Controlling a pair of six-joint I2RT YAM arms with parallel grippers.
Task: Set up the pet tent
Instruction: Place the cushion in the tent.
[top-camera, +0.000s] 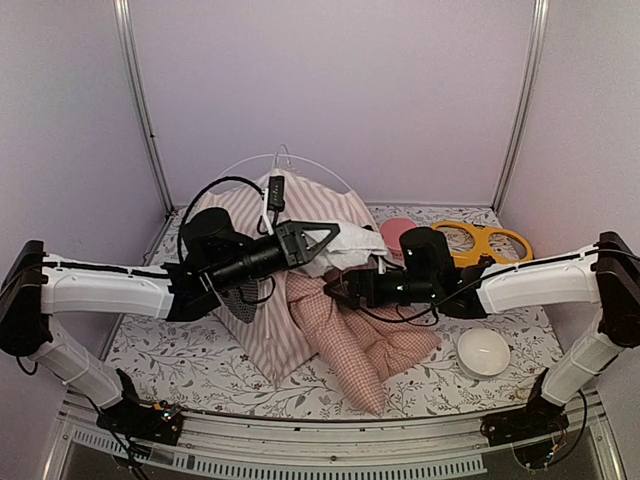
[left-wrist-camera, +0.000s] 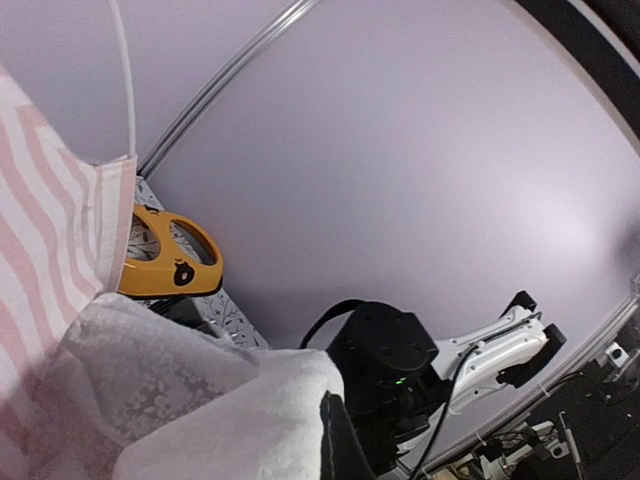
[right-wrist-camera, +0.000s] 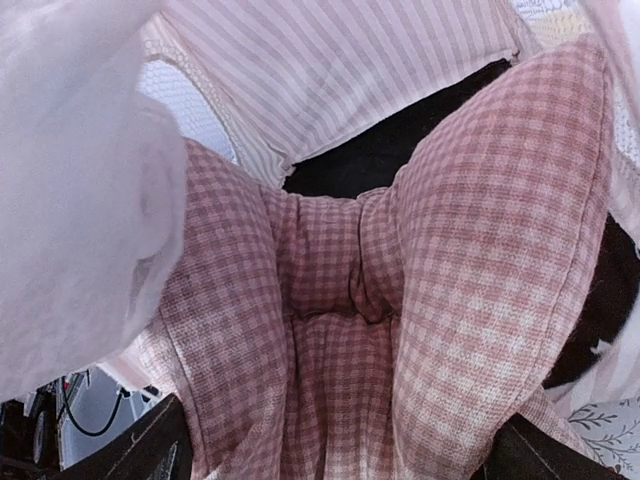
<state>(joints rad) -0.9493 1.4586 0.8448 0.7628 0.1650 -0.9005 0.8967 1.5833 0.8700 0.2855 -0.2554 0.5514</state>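
Observation:
The pet tent (top-camera: 268, 300), pink-and-white striped, stands slumped in the middle of the table with a thin white pole (top-camera: 322, 168) arching over it. My left gripper (top-camera: 336, 238) is raised at the tent's right side and shut on its white sheer curtain (left-wrist-camera: 210, 400), which bunches against the dark fingertip (left-wrist-camera: 345, 440). The striped wall (left-wrist-camera: 45, 250) and a pole (left-wrist-camera: 125, 80) show at the left of that view. My right gripper (top-camera: 338, 290) is open, its fingers (right-wrist-camera: 150, 450) spread wide around a fold of the pink checked cushion (right-wrist-camera: 340, 300).
The cushion (top-camera: 365, 345) lies crumpled in front of the tent. A yellow double-ring object (top-camera: 482, 243) and a pink bowl (top-camera: 395, 233) sit at the back right. A white bowl (top-camera: 483, 352) is at the front right. Enclosure walls surround the floral table (top-camera: 170, 365).

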